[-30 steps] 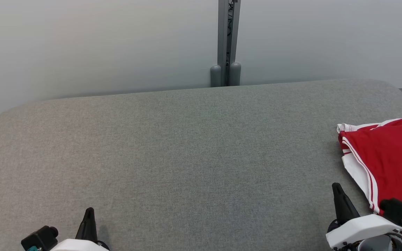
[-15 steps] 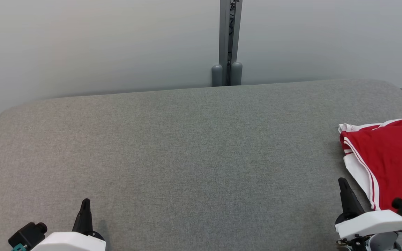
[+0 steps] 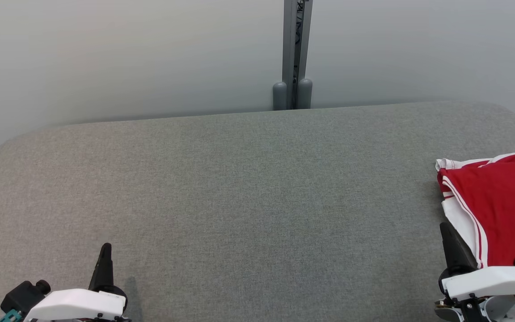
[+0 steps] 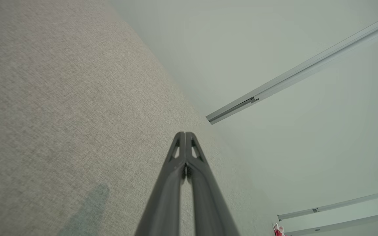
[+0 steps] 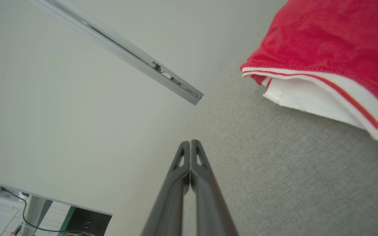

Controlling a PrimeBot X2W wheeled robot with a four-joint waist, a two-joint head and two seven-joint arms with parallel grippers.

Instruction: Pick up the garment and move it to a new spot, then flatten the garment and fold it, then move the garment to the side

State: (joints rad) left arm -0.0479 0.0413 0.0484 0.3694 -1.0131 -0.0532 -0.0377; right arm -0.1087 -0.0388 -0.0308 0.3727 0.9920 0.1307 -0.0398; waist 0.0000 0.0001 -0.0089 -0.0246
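A red garment (image 3: 499, 205) with white trim and red stripes lies folded at the right edge of the grey fabric surface (image 3: 248, 201). It also shows in the right wrist view, garment (image 5: 333, 49), and as a tiny red speck far off in the left wrist view, garment (image 4: 279, 230). My right gripper (image 3: 446, 230) is shut and empty, just left of the garment's near white hem and apart from it. Its fingers (image 5: 190, 144) press together. My left gripper (image 3: 105, 248) sits at the lower left, shut and empty, fingers (image 4: 185, 136) closed above bare fabric.
A pale wall stands behind the surface, with a grey vertical post (image 3: 294, 53) at its middle. The surface's rounded corners fall away at far left and far right. A dark monitor (image 5: 84, 223) and cables show off the edge in the right wrist view.
The right gripper has shifted slightly to the right, a little higher in view. The left gripper has shifted slightly left with its tip higher. The garment lies still; the picture shifted slightly.
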